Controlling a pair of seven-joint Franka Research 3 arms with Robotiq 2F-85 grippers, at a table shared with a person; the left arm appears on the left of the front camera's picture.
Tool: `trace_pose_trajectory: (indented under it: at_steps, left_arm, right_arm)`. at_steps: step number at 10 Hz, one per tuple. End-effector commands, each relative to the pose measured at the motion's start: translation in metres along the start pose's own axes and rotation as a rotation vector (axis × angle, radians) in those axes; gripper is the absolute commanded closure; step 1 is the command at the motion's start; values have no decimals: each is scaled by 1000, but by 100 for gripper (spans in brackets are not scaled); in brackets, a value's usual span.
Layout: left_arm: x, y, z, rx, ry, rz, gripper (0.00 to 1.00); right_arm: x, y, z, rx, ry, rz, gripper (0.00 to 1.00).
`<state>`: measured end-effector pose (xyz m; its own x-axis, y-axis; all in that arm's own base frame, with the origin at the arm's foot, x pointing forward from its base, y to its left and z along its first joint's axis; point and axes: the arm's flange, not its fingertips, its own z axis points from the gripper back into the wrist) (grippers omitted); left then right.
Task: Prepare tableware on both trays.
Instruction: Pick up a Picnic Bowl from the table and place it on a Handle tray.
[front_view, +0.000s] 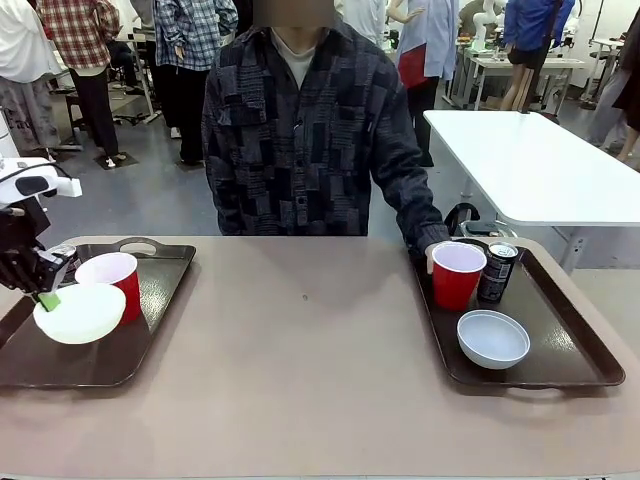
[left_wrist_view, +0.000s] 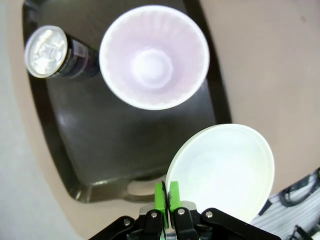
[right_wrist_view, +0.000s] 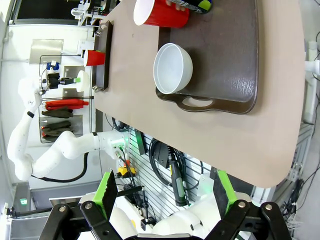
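My left hand (left_wrist_view: 166, 200) pinches a white bowl (left_wrist_view: 220, 172) by its rim above the left tray (front_view: 160, 285) — cup and can already there. Right tray (front_view: 560, 340) looks complete; my right hand (right_wrist_view: 165, 192) hangs wide open, empty.

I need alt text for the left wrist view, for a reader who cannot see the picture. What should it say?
The left gripper, its green pads shut on the rim of a white bowl, holds the bowl over the near end of a dark brown tray. On the tray, seen from above, stand a red cup with a white inside and a black drink can.
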<state>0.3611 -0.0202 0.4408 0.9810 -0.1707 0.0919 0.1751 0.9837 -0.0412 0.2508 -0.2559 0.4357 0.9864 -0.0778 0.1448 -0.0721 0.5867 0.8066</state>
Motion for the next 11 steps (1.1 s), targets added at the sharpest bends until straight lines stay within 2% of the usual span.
trace_pose_trajectory:
  at_steps: [1,4,11]
  left_arm:
    - [-34,8,-35,50,18,-23,96]
    - [-43,11,-63,100,60,-28,96]
    - [-44,7,-103,133,39,-7,96]
  right_arm:
    - [0,-1,-1,17,-10,3,0]
    - [0,-1,-1,17,-10,3,0]
    - [0,-1,-1,17,-10,3,0]
